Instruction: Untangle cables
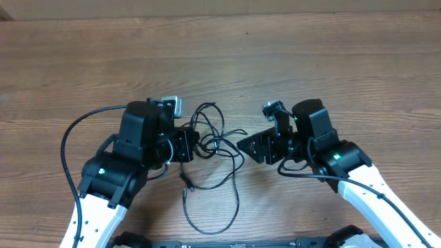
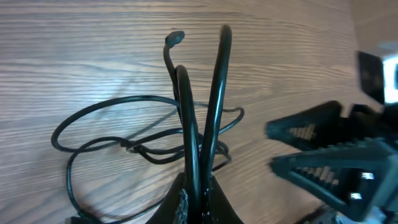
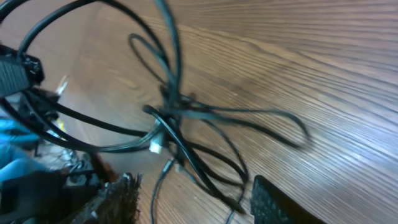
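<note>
The thin black cables (image 1: 219, 141) hang tangled above the wooden table between my two grippers, with loops trailing toward the front edge. My left gripper (image 1: 186, 146) is shut on a loop of cable (image 2: 199, 143), which rises from between its fingers (image 2: 200, 202). The knot shows in the left wrist view (image 2: 140, 148) and in the right wrist view (image 3: 168, 118), with small silver plug ends (image 3: 158, 145) by it. My right gripper (image 1: 249, 146) is open just right of the tangle. Strands (image 3: 205, 168) run between its two fingers (image 3: 193, 205).
Thicker black robot-arm cables loop at the left (image 1: 69, 138) and by the right arm (image 1: 303, 173). A long cable loop (image 1: 220, 220) reaches toward the front table edge. Bare wood table (image 1: 220, 55) lies behind.
</note>
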`<state>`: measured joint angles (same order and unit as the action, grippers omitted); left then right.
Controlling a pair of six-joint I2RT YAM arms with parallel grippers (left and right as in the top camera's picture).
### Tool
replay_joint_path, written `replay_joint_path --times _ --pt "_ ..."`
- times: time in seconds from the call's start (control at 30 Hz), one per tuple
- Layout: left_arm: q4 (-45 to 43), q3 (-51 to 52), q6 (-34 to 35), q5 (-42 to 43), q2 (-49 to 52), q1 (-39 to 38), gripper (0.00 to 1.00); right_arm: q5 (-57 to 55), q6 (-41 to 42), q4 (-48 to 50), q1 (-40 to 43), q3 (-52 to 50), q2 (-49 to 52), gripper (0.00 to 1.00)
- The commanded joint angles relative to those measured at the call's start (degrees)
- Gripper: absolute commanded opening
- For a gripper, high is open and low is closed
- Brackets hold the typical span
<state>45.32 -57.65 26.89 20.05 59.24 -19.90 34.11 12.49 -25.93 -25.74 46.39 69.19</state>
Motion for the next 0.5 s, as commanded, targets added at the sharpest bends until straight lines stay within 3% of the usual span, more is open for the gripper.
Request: replay_joint_path --times 0.0,0.27,0.47 --pt "-1.29 -0.79 0.37 3.96 -0.76 -0.04 0.04 5.22 -2.58 2.01 -1.81 0.85 1.51 0.55" --pt "-4.57 -0.79 0.37 10.25 -0.76 -0.04 0.04 4.98 -2.56 6.84 -5.60 0.85 7.32 0.55" --pt "-4.46 -0.79 0.33 11.13 -0.76 -0.04 0.04 5.01 -2.54 9.55 -5.60 0.85 9.18 0.27"
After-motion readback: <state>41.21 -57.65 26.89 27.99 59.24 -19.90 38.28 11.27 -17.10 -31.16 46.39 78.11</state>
